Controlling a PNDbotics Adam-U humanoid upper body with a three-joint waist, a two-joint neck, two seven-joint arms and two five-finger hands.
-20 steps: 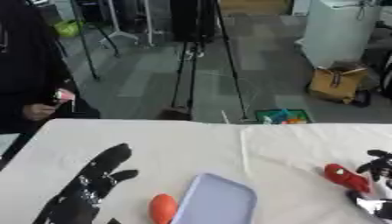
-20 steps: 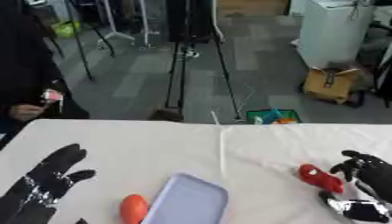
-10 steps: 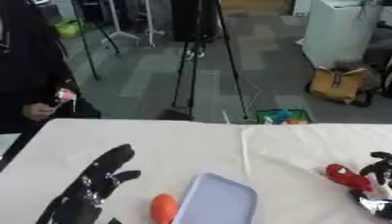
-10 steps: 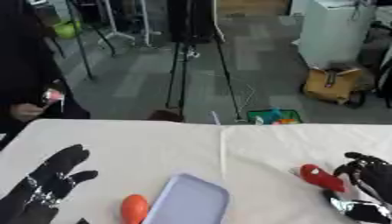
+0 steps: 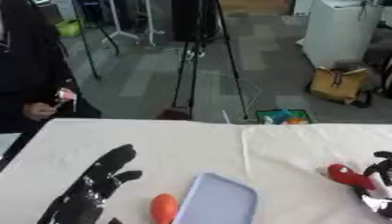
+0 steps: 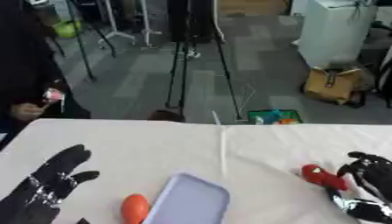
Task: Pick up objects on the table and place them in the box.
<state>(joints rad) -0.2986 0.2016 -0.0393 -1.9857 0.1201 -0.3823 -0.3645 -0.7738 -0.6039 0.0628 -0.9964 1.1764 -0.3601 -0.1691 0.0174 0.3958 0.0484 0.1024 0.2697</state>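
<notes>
A lavender box [image 5: 218, 201] with rounded corners lies on the white table at the bottom centre. Just left of it sits a small orange object [image 5: 164, 207]. My left hand [image 5: 96, 186] rests open on the cloth at the lower left, fingers straight and pointing up. At the right edge a red object [image 6: 321, 177] lies on the cloth, with my right hand [image 6: 373, 173] right beside it, fingers curled downward; whether they hold the red object is unclear. A shiny dark-and-white part of that hand [image 6: 361, 208] lies below the red one.
The white tablecloth [image 5: 191, 148] has a fold running down its middle. Beyond the far edge are tripod legs [image 5: 191, 57], a green bin [image 5: 283, 117] on the floor and a person [image 5: 30, 83] in dark clothes at the left.
The whole picture has not shifted, so the camera stayed still. My right hand and the red object stay together at the right; my left hand keeps its place.
</notes>
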